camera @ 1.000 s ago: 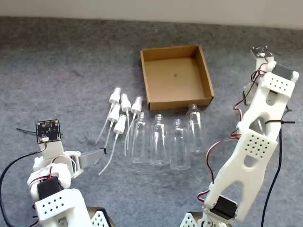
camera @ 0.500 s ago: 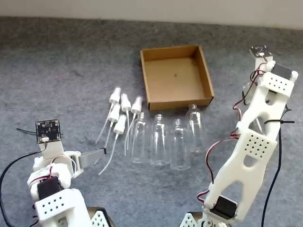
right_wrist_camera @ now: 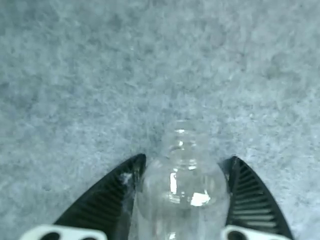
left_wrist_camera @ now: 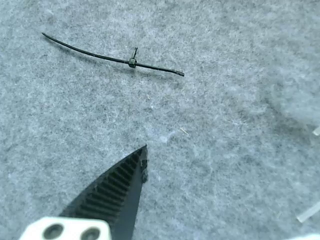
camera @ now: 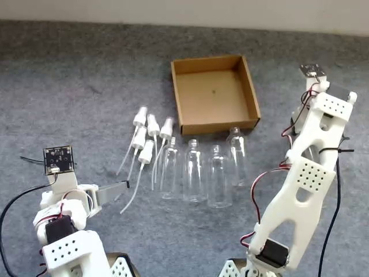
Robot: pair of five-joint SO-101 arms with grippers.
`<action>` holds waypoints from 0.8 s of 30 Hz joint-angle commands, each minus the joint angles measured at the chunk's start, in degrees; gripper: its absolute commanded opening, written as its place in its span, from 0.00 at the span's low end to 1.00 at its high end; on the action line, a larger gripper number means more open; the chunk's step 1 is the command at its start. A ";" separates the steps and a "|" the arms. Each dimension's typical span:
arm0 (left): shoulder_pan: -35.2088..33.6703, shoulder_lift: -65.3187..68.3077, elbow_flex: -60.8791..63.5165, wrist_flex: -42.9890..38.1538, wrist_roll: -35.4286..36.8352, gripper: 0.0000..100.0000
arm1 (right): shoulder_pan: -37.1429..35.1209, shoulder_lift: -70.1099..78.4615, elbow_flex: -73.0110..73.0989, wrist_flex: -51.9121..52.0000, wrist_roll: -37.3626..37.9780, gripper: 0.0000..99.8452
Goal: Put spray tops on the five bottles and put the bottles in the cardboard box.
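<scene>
Grey felt table (camera: 69,75) under everything. My right arm (camera: 305,179) stands tall on the right side; my left arm (camera: 63,248) sits low at the near left corner.

Cardboard box (camera: 219,126): open top, far side of centre, just behind the bottle row.

Four bottles (camera: 194,170): clear, uncapped, lying side by side in front of the box with their necks toward it. The rightmost one almost touches the box wall.

Right gripper (right_wrist_camera: 184,165): jaws closed in on a fifth clear bottle (right_wrist_camera: 182,192), one black finger against each side of its shoulder. It has no top on, and its neck points out past my fingertips over bare felt. Can't tell whether it's lifted or resting.

Left gripper (camera: 118,190): low over the felt, near the tubes of the tops. It is fully open.

Spray tops (camera: 146,151): five, white, loose in a cluster just left of the bottles, with their thin tubes (camera: 130,199) trailing toward my left arm.

Cable tie (left_wrist_camera: 132,62): black, lying flat on the felt ahead of the left gripper.
</scene>
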 commanded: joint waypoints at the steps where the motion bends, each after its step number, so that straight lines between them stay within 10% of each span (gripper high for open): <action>1: 0.84 -0.48 0.84 0.26 0.26 0.58 | 1.01 -2.77 -2.42 2.33 0.44 0.22; 24: 0.75 -0.48 0.84 0.44 0.26 0.58 | 1.98 -14.46 -2.42 11.47 0.44 0.00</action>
